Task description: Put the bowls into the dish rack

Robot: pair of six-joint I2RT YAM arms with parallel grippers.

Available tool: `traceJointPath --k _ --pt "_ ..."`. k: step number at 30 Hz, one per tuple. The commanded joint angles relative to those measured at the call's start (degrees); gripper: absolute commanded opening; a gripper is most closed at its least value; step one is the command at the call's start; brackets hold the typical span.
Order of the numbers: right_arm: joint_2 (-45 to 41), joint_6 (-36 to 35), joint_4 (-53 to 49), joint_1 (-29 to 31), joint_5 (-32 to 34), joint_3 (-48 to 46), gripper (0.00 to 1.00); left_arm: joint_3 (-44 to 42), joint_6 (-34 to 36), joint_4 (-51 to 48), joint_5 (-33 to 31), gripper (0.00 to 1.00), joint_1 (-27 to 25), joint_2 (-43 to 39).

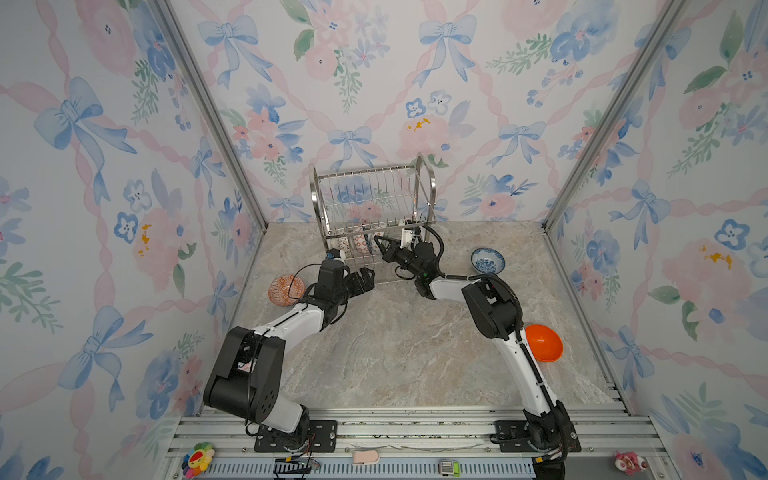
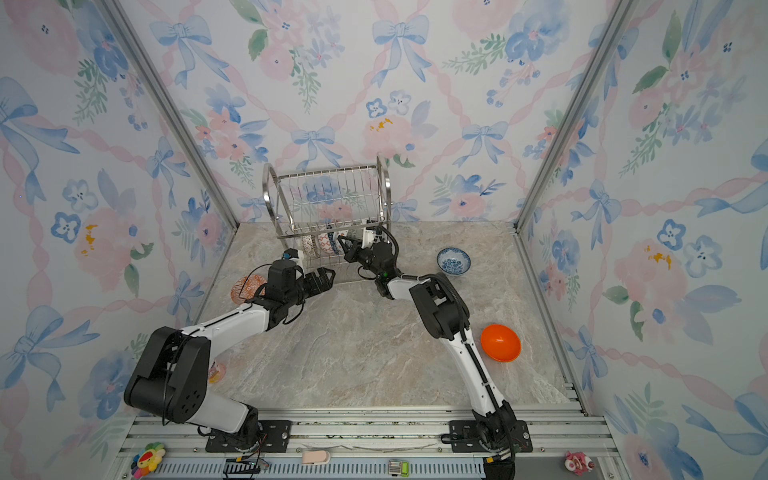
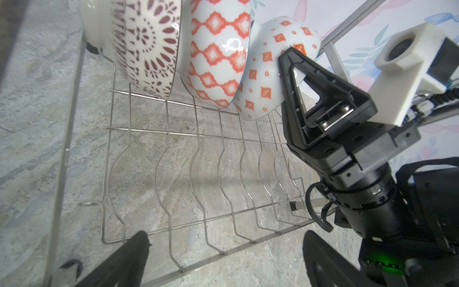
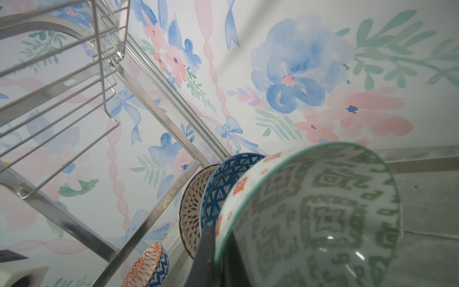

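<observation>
**Top views.** The dish rack (image 1: 374,199) stands at the back of the table (image 1: 415,353). Bowls stand on edge in its lower tier, where the wire slots keep them upright. The right gripper (image 1: 379,242) reaches into that tier from the rack's front. The left gripper (image 1: 365,277) hovers just before the rack's front left corner, spread wide and empty; we judge it is keeping clear. At least three bowls wait outside the rack: an orange-patterned bowl (image 1: 282,291) off its front left, a blue bowl (image 2: 454,260) near its right side, and a plain orange bowl (image 2: 500,343) well apart toward the front right.

**Left wrist view.** Inside the rack's lower tier, the diamond-print bowl (image 3: 263,82) tilts against the orange-lattice bowl (image 3: 216,57), which stands beside the maroon-patterned bowl (image 3: 146,49). The right gripper (image 3: 288,62) pinches the diamond-print bowl at its rim. Only the outer finger shows. We cannot tell whether the bowl's lower edge has settled into the wires. The left gripper's fingers (image 3: 134,256) stand far apart at the rack's front rail, with nothing between them.

**Right wrist view.** Beneath the rack's upper tier, the right gripper (image 4: 218,261) clamps the wall of the diamond-print bowl (image 4: 323,211), one finger either side of the rim. We judge that this rim hold keeps the bowl on edge so it can slip between the wires. Seating it and letting go look to be the step in hand.
</observation>
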Motion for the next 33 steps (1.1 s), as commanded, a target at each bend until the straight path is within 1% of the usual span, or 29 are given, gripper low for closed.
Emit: traceJointPath --k 1,7,10,14,22,33 --pt "4.11 0.65 -8.65 -1.39 -2.35 0.67 0.08 -0.14 0.52 -5.40 -0.74 0.98 0.84 1.48" --pt "3.38 -0.65 -18.00 -0.89 -0.84 3.16 0.09 -0.04 0.66 -5.45 -0.66 0.98 0.83 1.41" --pt "3.90 0.06 -20.37 -0.98 -0.74 4.35 0.10 0.04 0.57 -5.45 -0.61 0.98 0.96 1.44" --pt "4.45 0.82 -22.57 -1.36 -1.03 5.64 0.11 -0.22 0.66 -5.45 -0.84 0.98 0.95 1.01" --pt "6.30 3.43 -23.94 -2.48 -4.14 8.22 0.11 -0.25 0.79 -5.54 -0.91 0.98 0.97 0.95" --pt "6.66 3.70 -29.45 -3.24 -4.11 10.14 0.11 -0.13 0.95 -5.75 -1.03 0.98 0.96 0.80"
